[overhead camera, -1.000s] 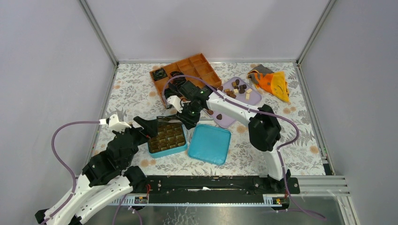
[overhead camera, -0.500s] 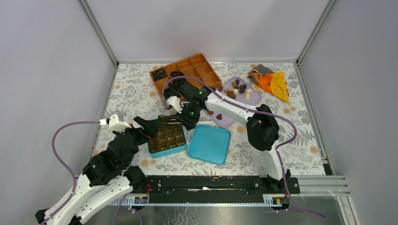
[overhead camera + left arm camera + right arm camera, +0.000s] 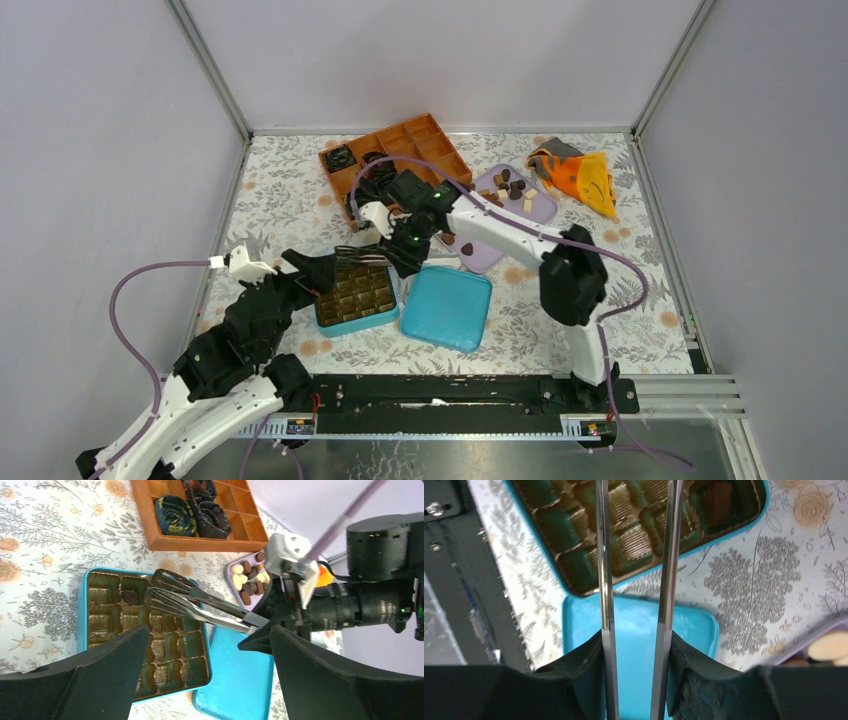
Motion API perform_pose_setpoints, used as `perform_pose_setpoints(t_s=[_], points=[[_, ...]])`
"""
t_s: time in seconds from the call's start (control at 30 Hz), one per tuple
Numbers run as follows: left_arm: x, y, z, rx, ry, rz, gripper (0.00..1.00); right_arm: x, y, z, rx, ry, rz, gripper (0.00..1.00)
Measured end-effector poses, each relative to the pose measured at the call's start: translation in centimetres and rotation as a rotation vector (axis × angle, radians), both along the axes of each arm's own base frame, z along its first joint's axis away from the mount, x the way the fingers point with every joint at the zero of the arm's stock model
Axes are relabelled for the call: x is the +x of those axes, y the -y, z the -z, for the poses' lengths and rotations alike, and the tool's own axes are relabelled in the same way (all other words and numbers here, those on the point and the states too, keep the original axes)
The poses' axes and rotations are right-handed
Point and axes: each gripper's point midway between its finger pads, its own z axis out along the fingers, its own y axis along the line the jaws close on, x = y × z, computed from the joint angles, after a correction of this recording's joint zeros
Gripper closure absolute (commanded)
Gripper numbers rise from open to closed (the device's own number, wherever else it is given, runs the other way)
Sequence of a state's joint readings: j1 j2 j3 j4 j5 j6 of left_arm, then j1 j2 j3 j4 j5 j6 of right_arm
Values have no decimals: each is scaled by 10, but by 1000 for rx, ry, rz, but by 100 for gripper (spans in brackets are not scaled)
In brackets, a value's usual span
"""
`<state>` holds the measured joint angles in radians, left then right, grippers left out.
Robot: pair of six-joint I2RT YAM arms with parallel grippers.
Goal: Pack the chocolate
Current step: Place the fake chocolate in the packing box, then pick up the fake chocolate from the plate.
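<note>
Chocolate (image 3: 508,186) lay mostly on the lilac plate (image 3: 488,260) behind the right hand (image 3: 404,243). One dark piece (image 3: 131,597) sat in a cell of the blue tin (image 3: 328,322), just past the tips of the tongs (image 3: 195,602). That hand was partly closed around the tongs' handles, and the two steel arms reached forward from it over the tin. From the left wrist view the tips stood apart with nothing between them. The left hand (image 3: 312,272) was spread fully wide and held nothing; it hung at the tin's side opposite the right hand, with the tongs' tips close in front of it. The tin's lid (image 3: 447,307) lay just below the right hand.

Several things looked risky from here. The smooth handles could twist or slide in the grip, so the tips would miss a cell. A low tip might snag the thin gold liner (image 3: 634,542) and lift it, spilling the piece already placed. Too hard a squeeze could flick a small piece off the counter. With both hands crowded over one tin, the tongs could also knock against the left fingers.
</note>
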<state>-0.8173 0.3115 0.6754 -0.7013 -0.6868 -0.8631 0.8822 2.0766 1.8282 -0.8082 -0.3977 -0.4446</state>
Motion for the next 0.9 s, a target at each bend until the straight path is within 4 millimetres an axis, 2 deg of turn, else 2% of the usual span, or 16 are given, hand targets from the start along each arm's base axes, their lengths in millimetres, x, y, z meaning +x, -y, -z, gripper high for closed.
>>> perform_pose_setpoints(t_s=[0.1,0.2,0.37,0.53,0.67,0.77,0.9], points=[[0,2,-7,-27,28,13,1,-8,15,-23,52,-21,1,56],[1,7,-16,-46,64,35,1,-8,42,-51,117,-31,34,56],[10,21,-21,-19,70,69,1,19,112,-87,225,-15,183,56],[26,43,-16,98,16,122,1,36,184,-87,255,-19,368,56],[47,49,-4,187,-47,151,1,40,224,-78,249,-34,475,56],[71,37,9,198,-114,142,1,42,250,-73,245,-39,552,56],[102,12,22,137,-193,148,1,45,275,-73,246,-17,621,55]])
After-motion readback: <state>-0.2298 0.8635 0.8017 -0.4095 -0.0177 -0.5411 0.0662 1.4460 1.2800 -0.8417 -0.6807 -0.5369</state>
